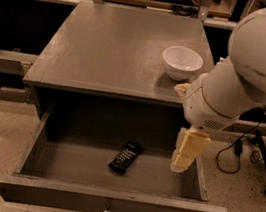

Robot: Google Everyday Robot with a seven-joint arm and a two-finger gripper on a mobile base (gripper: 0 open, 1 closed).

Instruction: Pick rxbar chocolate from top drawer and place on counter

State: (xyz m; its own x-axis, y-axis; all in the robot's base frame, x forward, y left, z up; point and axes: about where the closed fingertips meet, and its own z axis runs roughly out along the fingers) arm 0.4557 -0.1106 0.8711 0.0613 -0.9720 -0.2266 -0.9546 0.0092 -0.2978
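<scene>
The rxbar chocolate, a black wrapped bar with white lettering, lies flat and slightly slanted in the middle of the open top drawer. The drawer is pulled out towards me, with its knob on the front panel. The grey counter above it holds nothing of the task. My gripper, a cream-coloured piece below the big white arm, hangs over the right side of the drawer. It is to the right of the bar and apart from it.
A white bowl stands on the counter's right side, close to my arm. Black cables and a stand leg lie on the floor to the right. A low shelf runs along the left.
</scene>
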